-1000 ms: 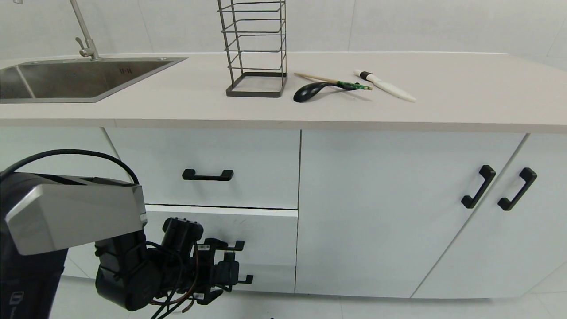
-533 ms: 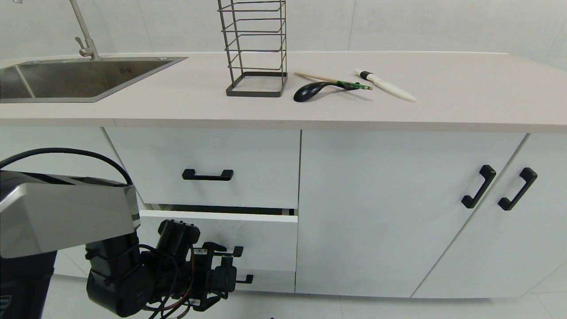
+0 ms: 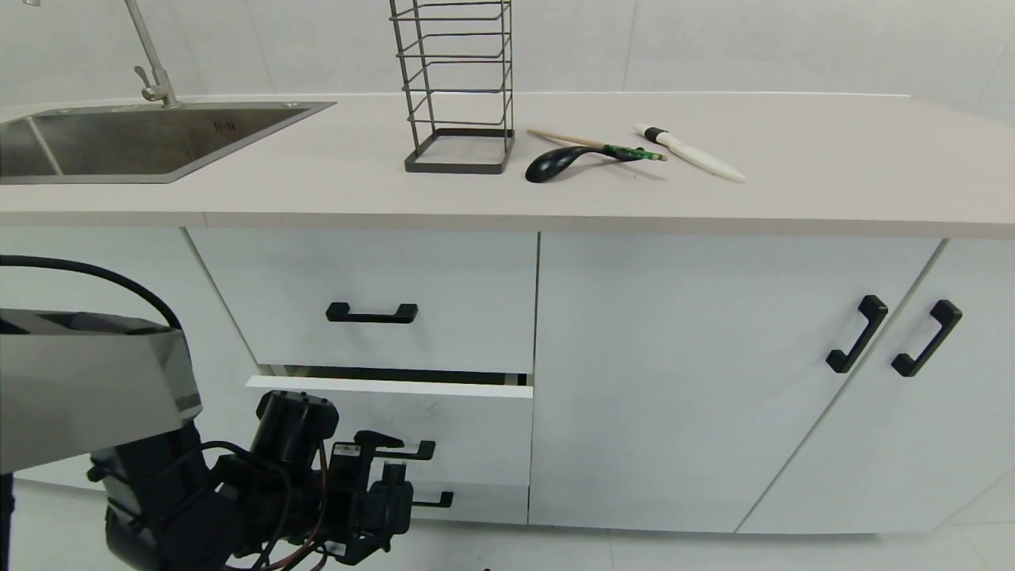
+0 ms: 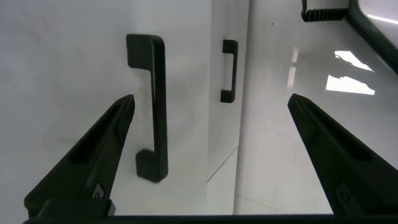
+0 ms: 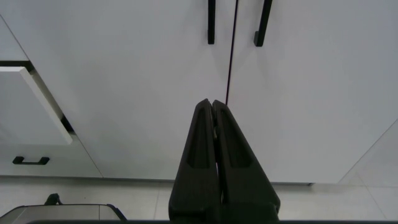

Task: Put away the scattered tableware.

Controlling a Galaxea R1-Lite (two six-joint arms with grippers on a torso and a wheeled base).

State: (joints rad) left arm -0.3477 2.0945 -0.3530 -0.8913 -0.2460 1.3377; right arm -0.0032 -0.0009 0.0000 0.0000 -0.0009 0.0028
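On the counter lie a black spoon (image 3: pixel 555 162), wooden chopsticks (image 3: pixel 596 144) across its handle, and a white knife (image 3: pixel 691 154) with a black band. Low at the left, my left gripper (image 3: pixel 381 482) is at the middle drawer (image 3: pixel 468 420), which stands slightly pulled out. In the left wrist view this gripper (image 4: pixel 211 102) is open, and the drawer's black handle (image 4: pixel 152 106) stands between its fingers, close to one of them. My right gripper (image 5: pixel 211 104) is shut on nothing and faces the white cabinet doors (image 5: pixel 137 93).
A tall wire rack (image 3: pixel 460 87) stands on the counter left of the spoon, and a steel sink (image 3: pixel 143 139) with a tap is at the far left. The top drawer (image 3: pixel 371 313) is closed. Two cabinet doors with black handles (image 3: pixel 856 333) are to the right.
The middle drawer has slid out, opening a dark gap under the top drawer. My left arm has drawn back and up with the handle between its fingers.
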